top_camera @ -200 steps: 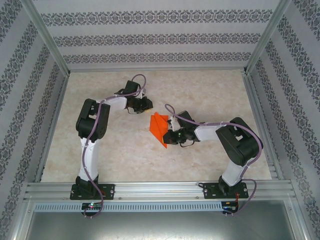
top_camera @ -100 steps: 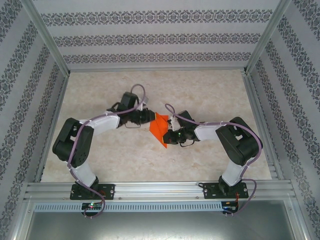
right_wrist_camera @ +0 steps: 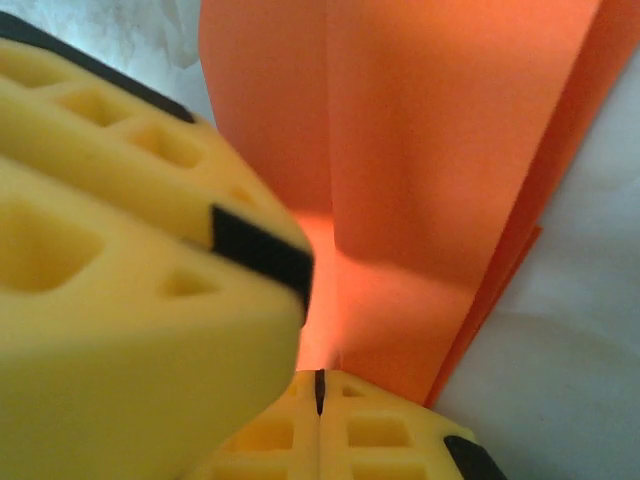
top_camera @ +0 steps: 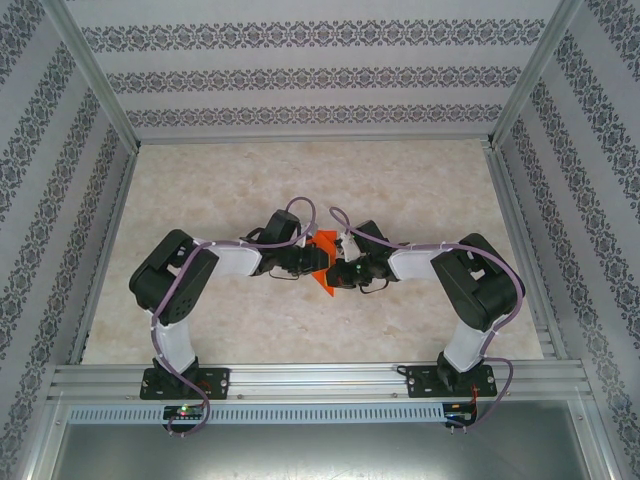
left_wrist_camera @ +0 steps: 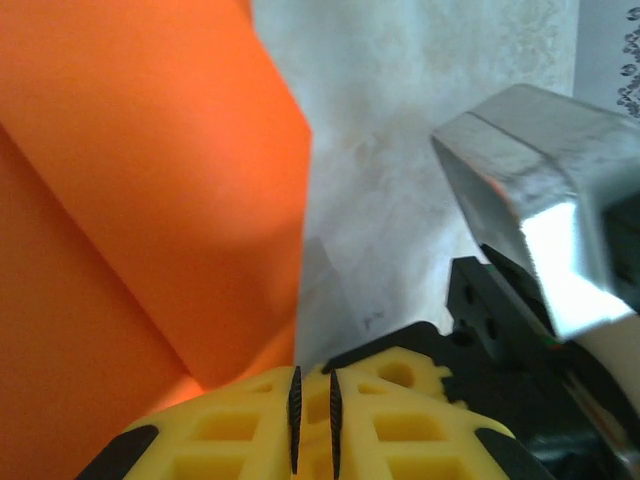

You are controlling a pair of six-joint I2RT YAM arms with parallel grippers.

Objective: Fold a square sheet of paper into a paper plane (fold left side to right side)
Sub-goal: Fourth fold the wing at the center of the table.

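HIDDEN OR UNCLEAR
- sheet (top_camera: 323,245): from above, my two grippers cover its middle, and just a far wedge and a near tip show. In both wrist views it runs off the frame, so I cannot make out its full outline
- left gripper (left_wrist_camera: 313,405): fingers cut off by the bottom edge of my left wrist view. The two dark pad edges stand very close, with a thin strip between them. Whether they are fully closed, or nip any paper, I cannot tell
- right gripper (right_wrist_camera: 320,395): jaws closed to a hairline. The sheet comes down to meet the tips right at that line; whether an edge is caught there I cannot tell
- yellow finger (right_wrist_camera: 120,250): large and blurred, upper left in my right wrist view. It is one of my left pair, in front of the sheet's left part; contact uncertain
- silver block (left_wrist_camera: 545,190): blurred, at the right of my left wrist view, sitting on dark parts of my right arm

COUNT
- sheet: one, orange, folded, with one straight crease (right_wrist_camera: 328,120) and stacked edges down its right side in the right wrist view
- arms: two; grippers: two, meeting tip to tip
- purple cables (top_camera: 300,205): two, one along each arm
- table (top_camera: 420,190): one, pale and marbled

HEADING
- sheet: at mid table, between the two grippers and right up against both
- long axis: far to near, with the near end leaning slightly right
- ends: the narrow point is nearest my bases, the wider end is far
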